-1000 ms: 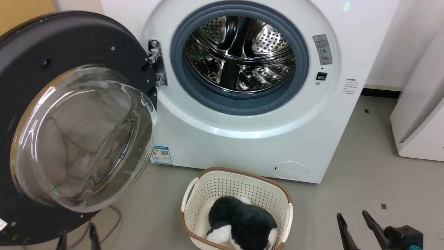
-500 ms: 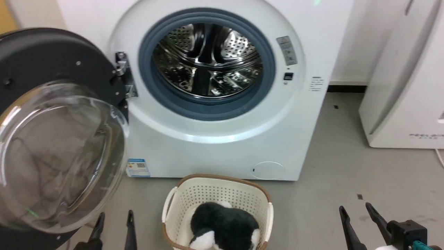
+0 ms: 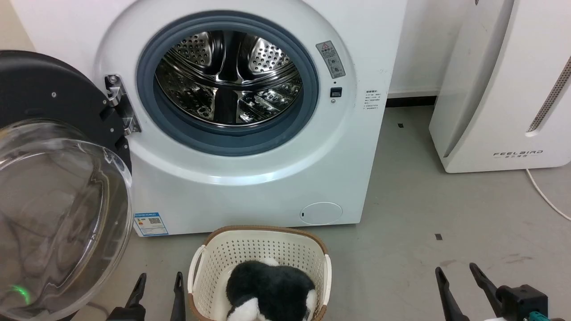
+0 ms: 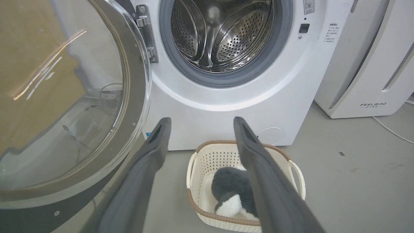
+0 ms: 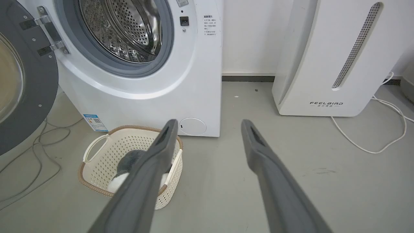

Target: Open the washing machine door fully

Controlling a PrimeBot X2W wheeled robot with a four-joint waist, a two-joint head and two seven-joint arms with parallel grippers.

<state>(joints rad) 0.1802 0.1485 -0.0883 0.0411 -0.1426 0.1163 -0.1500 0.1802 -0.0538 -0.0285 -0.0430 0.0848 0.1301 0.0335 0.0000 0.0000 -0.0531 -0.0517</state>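
The washing machine door (image 3: 53, 102) stands swung wide to the left on its metal hinge (image 3: 119, 104), its dark grey back and bulging clear glass bowl (image 3: 58, 214) facing me. The same door (image 4: 74, 97) takes up the left of the left wrist view, and its grey rim (image 5: 29, 84) shows in the right wrist view. The steel drum opening (image 3: 227, 80) is uncovered. My left gripper (image 3: 158, 281) is open at the bottom, right of the glass bowl and apart from the door. My right gripper (image 3: 457, 273) is open at the lower right, holding nothing.
A cream laundry basket (image 3: 258, 249) with a black-and-white plush toy (image 3: 267, 292) sits on the floor before the machine. A white appliance (image 3: 504, 84) stands to the right, its white cord (image 5: 372, 136) trailing on the floor. Dark cables (image 5: 29, 155) lie under the door.
The head camera has turned right, so the machine and door slid left in the picture. My left gripper's fingers have come further into view at the bottom; the right gripper stays put.
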